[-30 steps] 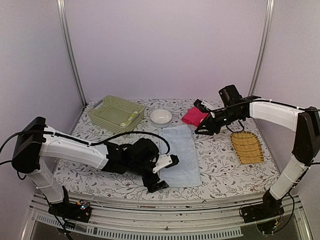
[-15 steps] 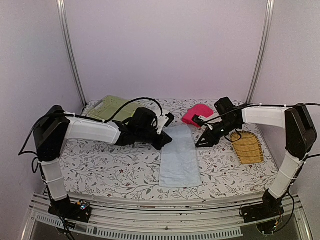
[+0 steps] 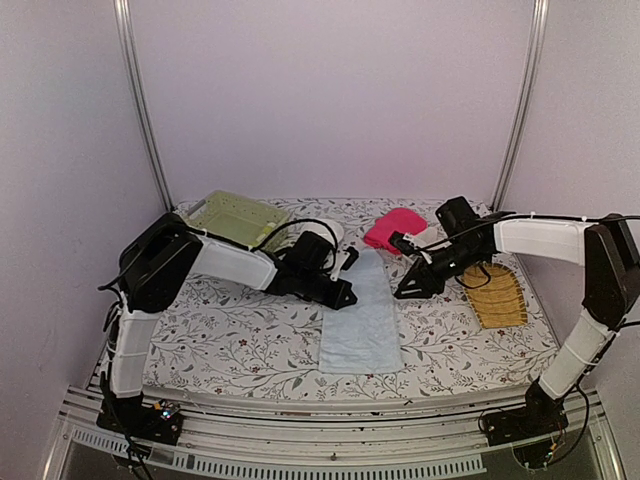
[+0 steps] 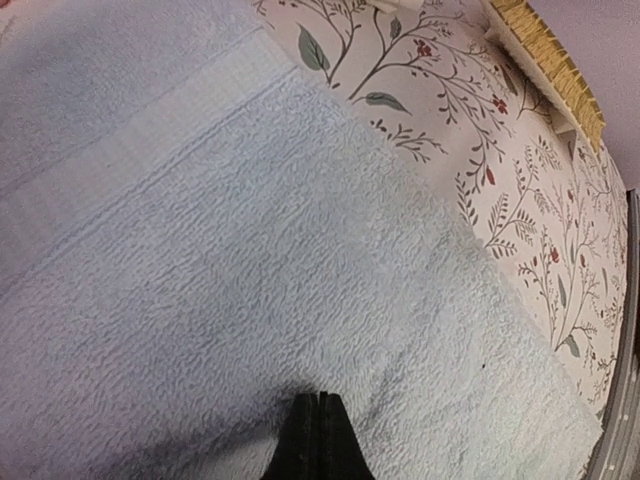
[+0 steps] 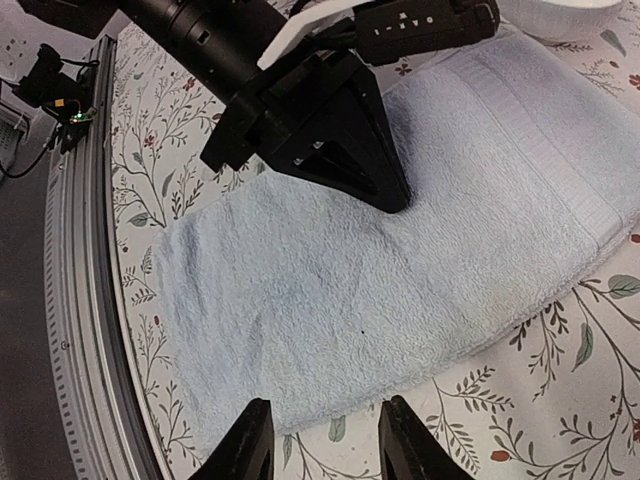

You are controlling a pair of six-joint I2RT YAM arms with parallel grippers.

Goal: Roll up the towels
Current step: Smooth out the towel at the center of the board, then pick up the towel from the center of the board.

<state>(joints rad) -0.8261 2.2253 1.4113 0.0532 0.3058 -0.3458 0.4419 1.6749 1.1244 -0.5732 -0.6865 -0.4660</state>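
Observation:
A pale blue towel [image 3: 360,318] lies as a long folded strip in the middle of the table. My left gripper [image 3: 347,297] is shut, and its tips [image 4: 318,402] press down on the towel [image 4: 250,230] near its left edge, with nothing between the jaws. My right gripper [image 3: 402,290] hangs open just off the towel's right edge. In the right wrist view its fingers [image 5: 250,440] straddle the edge of the towel [image 5: 400,270], with the left gripper [image 5: 392,197] on the cloth beyond. A bright pink towel [image 3: 394,227] lies bunched at the back.
A pale green basket [image 3: 237,215] stands at the back left. A yellow slatted tray [image 3: 495,296] lies at the right, also seen as the tray [image 4: 545,60]. A white bowl [image 5: 560,12] sits behind the blue towel. The table's metal front rail [image 5: 80,280] is close by.
The left arm swung from the front to the towel's far left edge and its jaws closed. The blue towel lies as narrow as before. The right gripper came down from the pink towel.

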